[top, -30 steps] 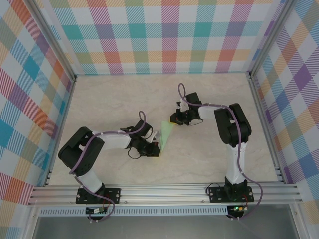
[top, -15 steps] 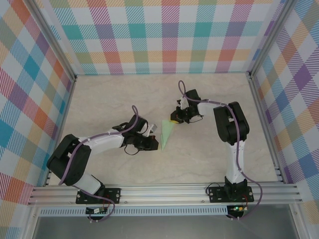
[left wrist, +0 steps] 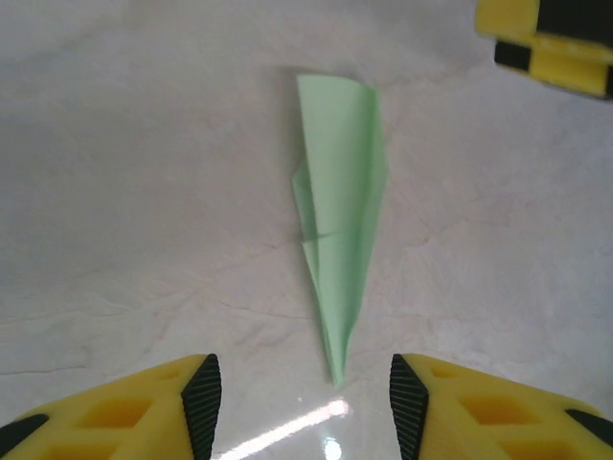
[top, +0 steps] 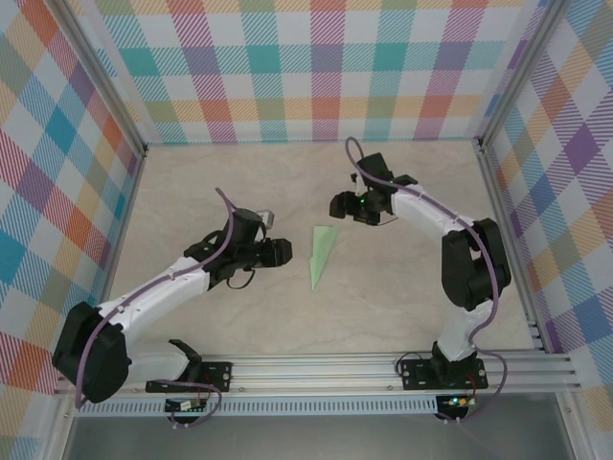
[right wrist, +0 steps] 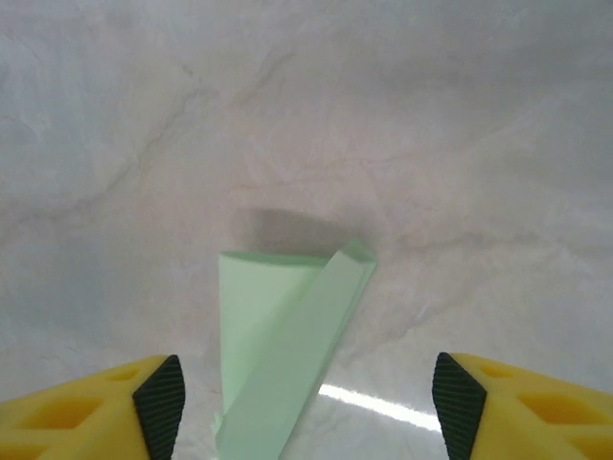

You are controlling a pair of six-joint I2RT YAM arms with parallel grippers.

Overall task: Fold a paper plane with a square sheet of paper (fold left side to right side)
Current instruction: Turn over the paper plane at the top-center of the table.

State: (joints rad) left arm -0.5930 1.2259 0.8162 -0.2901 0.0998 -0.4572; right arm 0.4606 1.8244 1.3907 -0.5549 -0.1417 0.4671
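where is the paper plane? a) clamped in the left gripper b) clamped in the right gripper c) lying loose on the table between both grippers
c: the paper plane lies flat on the table, clear of the open left gripper and the open right gripper.

This is a robotics lab test cell. A pale marble-look counter [top: 239,326] is boxed in by plaid-printed panels [top: 316,67] at the left, top and right of the overhead view, framed by aluminium posts [top: 102,86]. Along the bottom edge, a slotted aluminium rail [top: 316,369] carries the bolted bases of the left arm [top: 153,292] and right arm [top: 469,268], both strung with purple cables [top: 230,216].
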